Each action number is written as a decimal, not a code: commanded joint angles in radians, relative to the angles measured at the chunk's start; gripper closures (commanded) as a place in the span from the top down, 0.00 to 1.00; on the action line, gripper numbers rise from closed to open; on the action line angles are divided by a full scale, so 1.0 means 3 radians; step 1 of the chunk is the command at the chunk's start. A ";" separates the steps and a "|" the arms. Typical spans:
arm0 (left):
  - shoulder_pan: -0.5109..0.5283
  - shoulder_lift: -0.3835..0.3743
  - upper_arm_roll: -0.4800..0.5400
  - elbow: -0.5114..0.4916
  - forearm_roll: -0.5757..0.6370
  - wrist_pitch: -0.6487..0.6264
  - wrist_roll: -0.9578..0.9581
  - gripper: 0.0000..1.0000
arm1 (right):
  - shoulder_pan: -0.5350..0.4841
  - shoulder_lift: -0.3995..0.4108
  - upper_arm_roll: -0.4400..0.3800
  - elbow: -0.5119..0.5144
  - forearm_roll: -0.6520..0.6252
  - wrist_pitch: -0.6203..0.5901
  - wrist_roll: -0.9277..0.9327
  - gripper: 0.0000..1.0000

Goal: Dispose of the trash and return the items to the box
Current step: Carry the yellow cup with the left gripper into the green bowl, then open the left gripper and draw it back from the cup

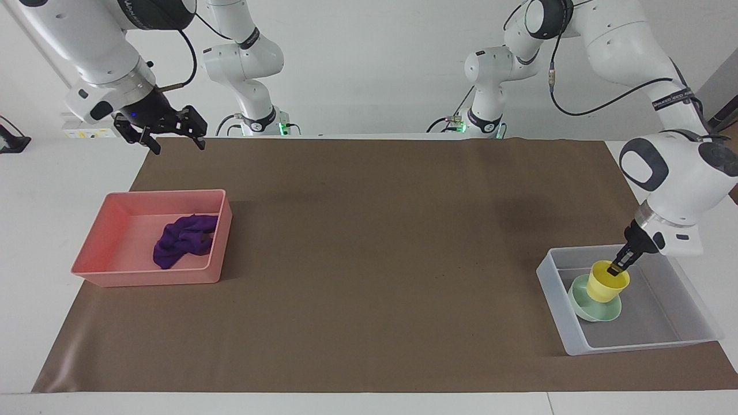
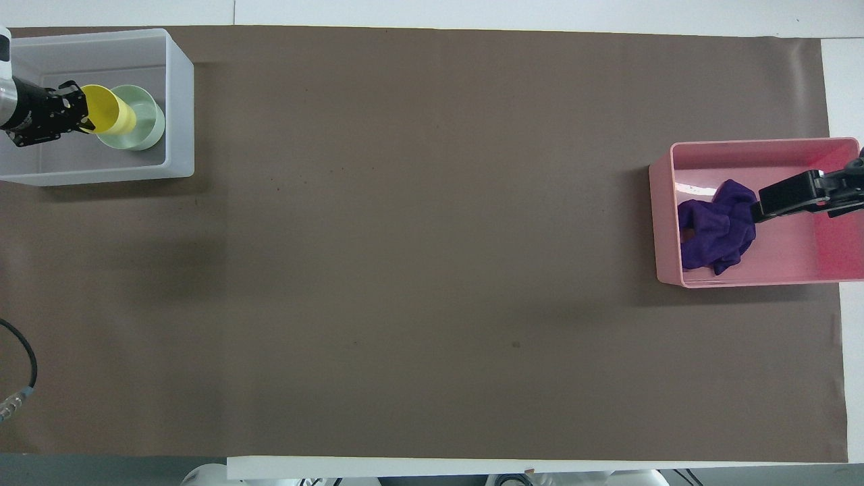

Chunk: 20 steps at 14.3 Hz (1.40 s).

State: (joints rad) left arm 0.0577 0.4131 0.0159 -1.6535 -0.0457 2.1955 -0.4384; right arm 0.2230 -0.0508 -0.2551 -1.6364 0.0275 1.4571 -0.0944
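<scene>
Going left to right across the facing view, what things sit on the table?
Pink tray → purple rag inside it → clear bin holding the green bowl, with the yellow cup held over the bowl.

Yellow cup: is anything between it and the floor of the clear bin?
Yes. The left gripper holds the yellow cup by its rim inside the clear bin, directly over the green bowl, which sits on the bin floor below it. The right gripper waits near the pink tray.

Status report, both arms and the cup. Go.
Left gripper shut on yellow cup, over mint bowl in grey bin. Right gripper open, waiting over pink tray. Purple rag in pink tray. Nothing in the way.
</scene>
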 commanded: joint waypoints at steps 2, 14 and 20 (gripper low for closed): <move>-0.0018 0.0086 -0.0012 0.0112 0.0030 0.0019 0.0060 0.68 | 0.0166 -0.0153 -0.0029 -0.0231 -0.0143 0.0154 0.0038 1.00; -0.0468 -0.1503 -0.0028 -0.0736 0.0045 -0.0854 0.0324 0.98 | 0.0141 -0.0168 -0.0029 -0.0257 -0.0117 0.0139 0.0033 1.00; -0.0514 -0.1797 -0.0078 -0.0370 0.0422 -0.1769 0.0974 0.99 | 0.0131 -0.0168 -0.0034 -0.0252 -0.0112 0.0123 0.0028 1.00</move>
State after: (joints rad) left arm -0.0880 -0.1296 -0.0047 -1.8195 0.0169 1.7421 -0.1953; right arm 0.2627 -0.0730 -0.2625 -1.6803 -0.0005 1.4796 -0.0925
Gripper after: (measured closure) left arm 0.009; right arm 0.000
